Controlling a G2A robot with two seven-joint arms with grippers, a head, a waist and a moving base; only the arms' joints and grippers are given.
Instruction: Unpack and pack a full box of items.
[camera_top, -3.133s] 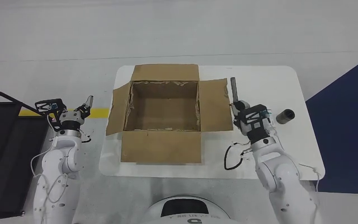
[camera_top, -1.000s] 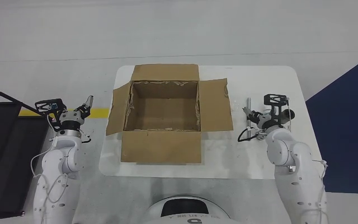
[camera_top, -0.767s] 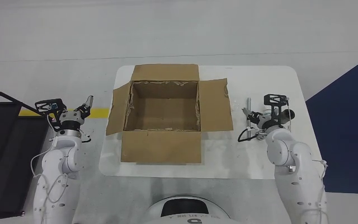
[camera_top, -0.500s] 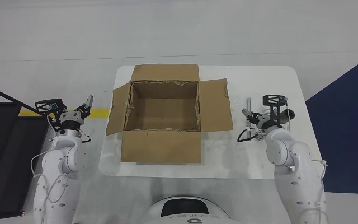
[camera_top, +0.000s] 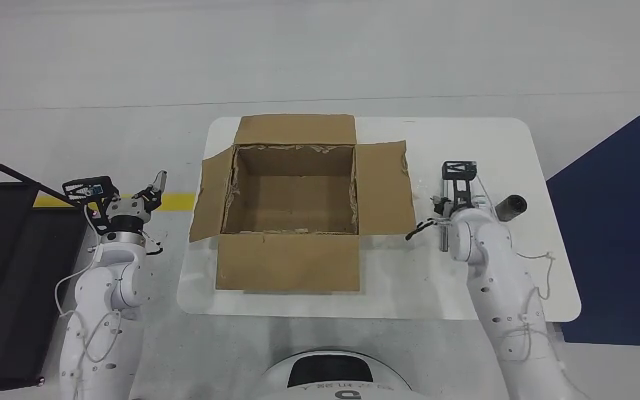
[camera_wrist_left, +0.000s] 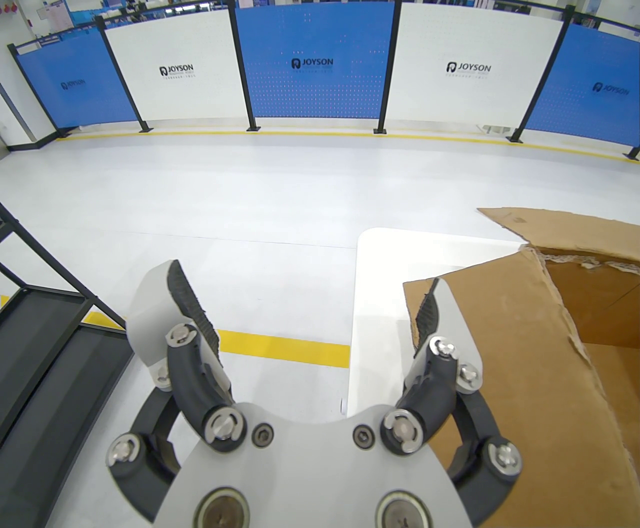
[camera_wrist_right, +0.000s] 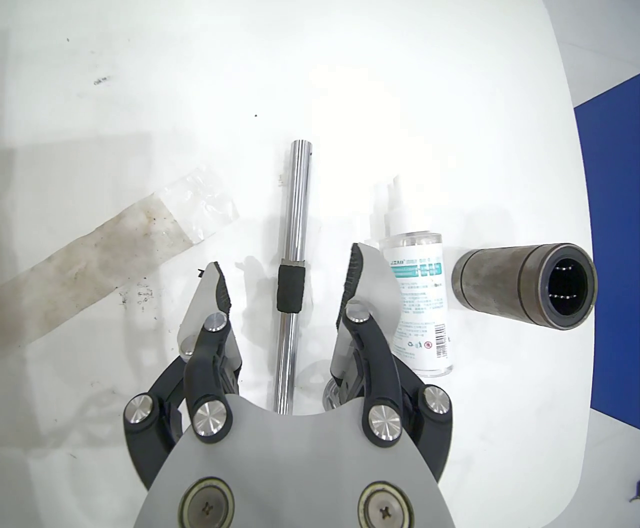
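1. Here, right gripper (camera_wrist_right: 286, 265) gapes wide, empty, straddling the metal rod (camera_wrist_right: 295, 200) at its black band
2. Just right: spray bottle (camera_wrist_right: 417, 300), teal printed label, then steel cylinder (camera_wrist_right: 520, 285)
3. Off-table, left gripper (camera_wrist_left: 304, 282) spread wide, empty, left of the open box (camera_top: 290, 260)

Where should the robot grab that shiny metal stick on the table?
Probably at the black band around the middle of the metal rod, coming in at a slant from above. It lies flat on the table, so the right pincer, open astride it, can close across its thin width. Mind the spray bottle alongside.
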